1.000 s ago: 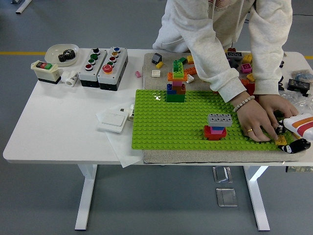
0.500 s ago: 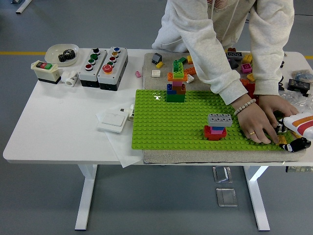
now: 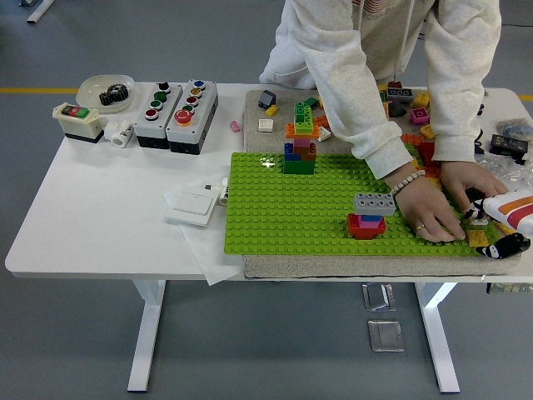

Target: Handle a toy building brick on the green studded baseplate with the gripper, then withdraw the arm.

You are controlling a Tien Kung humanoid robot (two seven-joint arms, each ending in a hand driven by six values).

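The green studded baseplate (image 3: 283, 217) lies on a grey mat at the table's front. On it stand a tall mixed-colour brick tower (image 3: 300, 150) and a low stack with a grey brick (image 3: 374, 202) over blue and red ones. A yellow brick (image 3: 478, 238) sits at the plate's front right corner. My right hand (image 3: 500, 227), white with orange stripes and black parts, hangs over that corner right beside the yellow brick; its grip is hidden. A person leans over the table, one hand (image 3: 429, 215) flat on the plate's right part, the other hand (image 3: 468, 179) just behind my hand.
Two button boxes (image 3: 175, 107), a red-green switch box (image 3: 77, 112) and a white bowl holding a gear (image 3: 106, 90) stand at the back left. A white wall switch (image 3: 193, 202) lies left of the plate. Loose bricks (image 3: 408, 104) crowd the back right.
The person's hand on the plate has slid a little left and back, uncovering more of the yellow brick. My right hand has hardly moved.
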